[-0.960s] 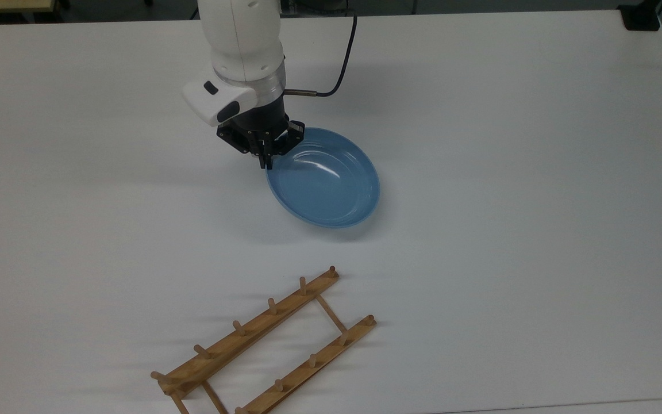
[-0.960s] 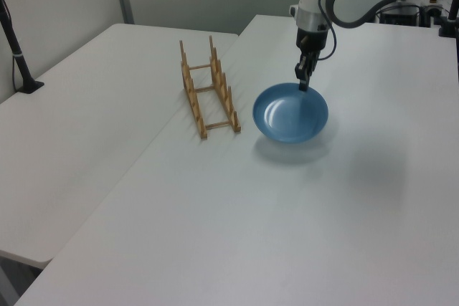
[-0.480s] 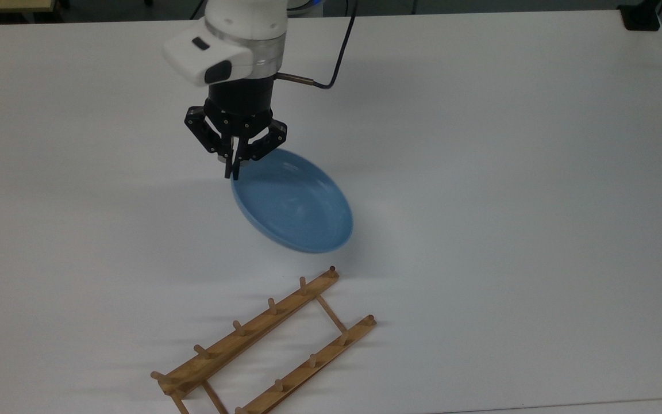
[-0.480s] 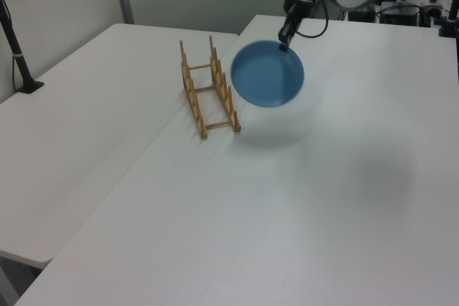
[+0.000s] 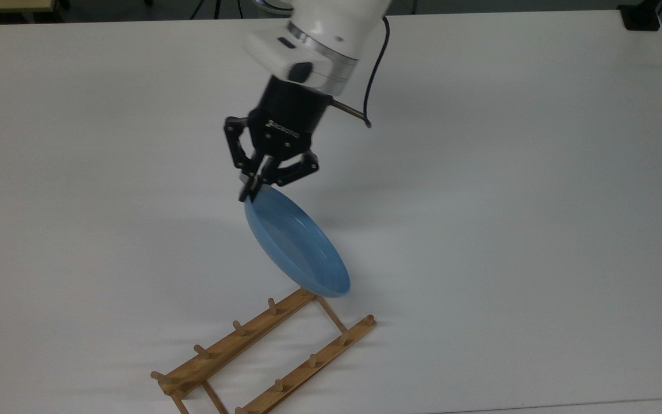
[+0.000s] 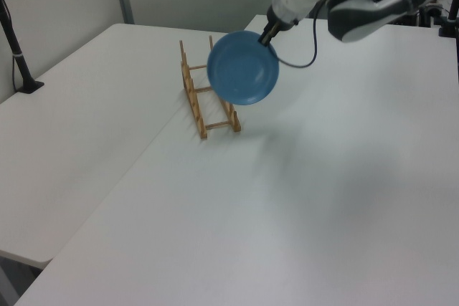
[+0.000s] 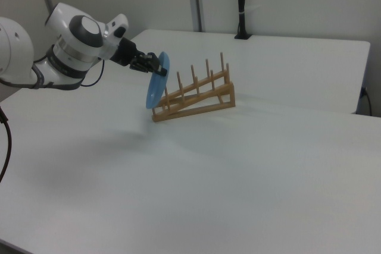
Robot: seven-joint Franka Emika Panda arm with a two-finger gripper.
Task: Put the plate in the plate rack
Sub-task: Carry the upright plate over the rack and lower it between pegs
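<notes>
While the broad white surface [image 5: 538, 172] carries only the low light-brown wooden plate rack [image 5: 262, 356], everything else hangs above it. A second ago the round, glossy light-blue plate [image 5: 296, 247] was already gripped and held tilted above the surface, well apart from the rack; now it is lifted higher, tipped nearly on edge and carried to the rack's near end, its lower rim just above the end pegs in the top view. In the right view it hangs just beside the first pegs, not yet between them. The black two-finger end effector [image 5: 252, 187] is clamped on the plate's upper rim. By my judgement the carry is almost done; lowering into a slot remains.
</notes>
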